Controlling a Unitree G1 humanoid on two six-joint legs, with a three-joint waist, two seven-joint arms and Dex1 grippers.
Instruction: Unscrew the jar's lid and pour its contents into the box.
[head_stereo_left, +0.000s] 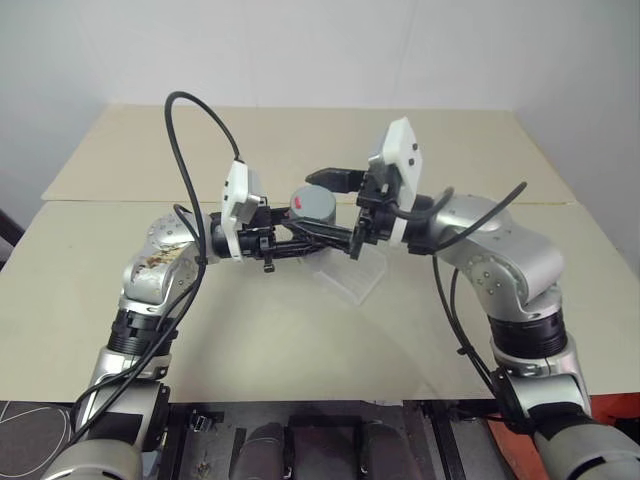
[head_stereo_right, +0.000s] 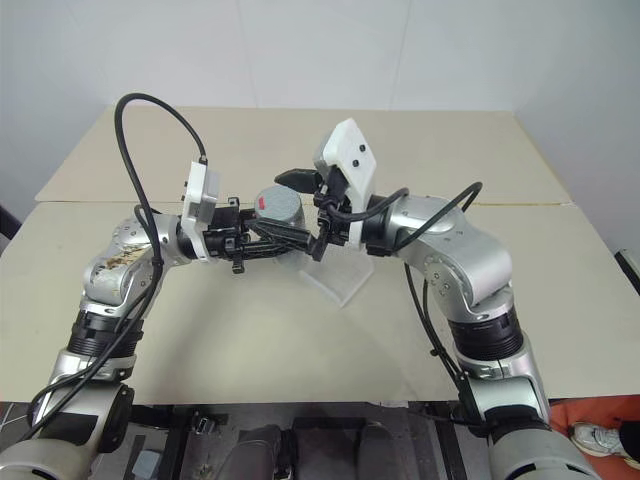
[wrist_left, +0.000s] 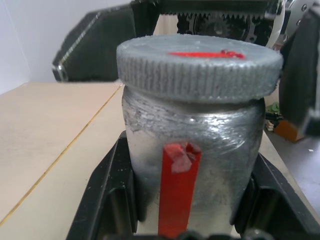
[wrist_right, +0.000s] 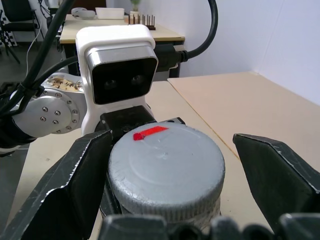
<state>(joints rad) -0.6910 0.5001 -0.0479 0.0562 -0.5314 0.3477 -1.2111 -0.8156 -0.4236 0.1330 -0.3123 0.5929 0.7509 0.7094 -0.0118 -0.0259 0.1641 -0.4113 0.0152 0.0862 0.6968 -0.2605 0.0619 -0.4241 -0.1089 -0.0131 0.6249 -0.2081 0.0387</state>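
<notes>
— Where was the jar (wrist_left: 192, 145)?
— Above the table (head_stereo_left: 90, 300), clamped in the left gripper (head_stereo_left: 312, 233), lid (wrist_right: 166, 170) still on, over the box (head_stereo_right: 340, 278).
— And the right gripper (wrist_right: 167, 165)?
— Spread wide around the lid, not touching.

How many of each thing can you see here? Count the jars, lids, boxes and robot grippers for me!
Jar: 1
Lid: 1
Box: 1
Grippers: 2, the left gripper and the right gripper
Total: 5
</notes>
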